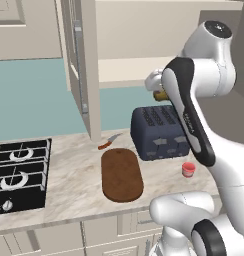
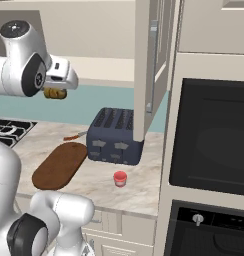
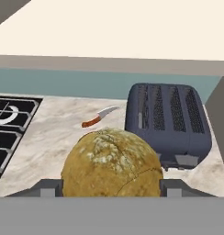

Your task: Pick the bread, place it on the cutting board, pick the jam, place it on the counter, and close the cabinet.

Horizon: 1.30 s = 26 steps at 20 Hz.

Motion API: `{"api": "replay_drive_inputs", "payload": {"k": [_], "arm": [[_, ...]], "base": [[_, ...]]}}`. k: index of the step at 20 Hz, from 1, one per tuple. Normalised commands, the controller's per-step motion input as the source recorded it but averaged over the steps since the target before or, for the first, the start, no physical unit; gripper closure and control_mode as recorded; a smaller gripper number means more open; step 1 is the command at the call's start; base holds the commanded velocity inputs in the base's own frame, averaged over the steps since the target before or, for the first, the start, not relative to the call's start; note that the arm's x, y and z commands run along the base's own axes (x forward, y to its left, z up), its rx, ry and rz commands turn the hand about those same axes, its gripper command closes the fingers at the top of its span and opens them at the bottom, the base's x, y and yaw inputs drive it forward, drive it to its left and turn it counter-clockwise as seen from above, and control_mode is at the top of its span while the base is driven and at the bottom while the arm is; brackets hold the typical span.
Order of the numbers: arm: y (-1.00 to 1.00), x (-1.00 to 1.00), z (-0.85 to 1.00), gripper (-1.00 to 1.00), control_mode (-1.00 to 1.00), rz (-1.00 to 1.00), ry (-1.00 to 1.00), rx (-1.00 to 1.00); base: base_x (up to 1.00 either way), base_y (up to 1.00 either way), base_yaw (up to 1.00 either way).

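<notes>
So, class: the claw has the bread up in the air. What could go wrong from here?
1. The bread sits high above the toaster; if the claw slips, it could land there instead of on the cutting board.
2. Swinging down, the arm might clip the open cabinet door.

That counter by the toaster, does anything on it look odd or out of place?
A small knife lies loose on the counter behind the cutting board, angled rather than put away. A cabinet door hangs open above it.
</notes>
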Motion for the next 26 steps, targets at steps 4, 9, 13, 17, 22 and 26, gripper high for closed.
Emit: {"api": "replay_drive_inputs", "payload": {"k": [4, 9, 13, 17, 22, 26], "arm": [[0.07, 0.00, -0.07, 1.00, -1.00, 0.00, 0.06, 0.04], [0.07, 0.00, -0.25, 1.00, -1.00, 0.00, 0.03, 0.03], [0.08, 0.00, -0.36, 1.00, -1.00, 0.00, 0.00, 0.01], [0.07, 0.00, -0.42, 1.00, -1.00, 0.00, 0.00, 0.00], [0.08, 0.00, -0.44, 1.00, -1.00, 0.00, 0.00, 0.00], [0.11, 0.00, -0.46, 1.00, -1.00, 0.00, 0.00, 0.00]], "base": [[0.00, 0.00, 0.00], [0.00, 0.00, 0.00], [0.00, 0.00, 0.00], [0.00, 0.00, 0.00], [0.00, 0.00, 0.00], [0.00, 0.00, 0.00]]}}
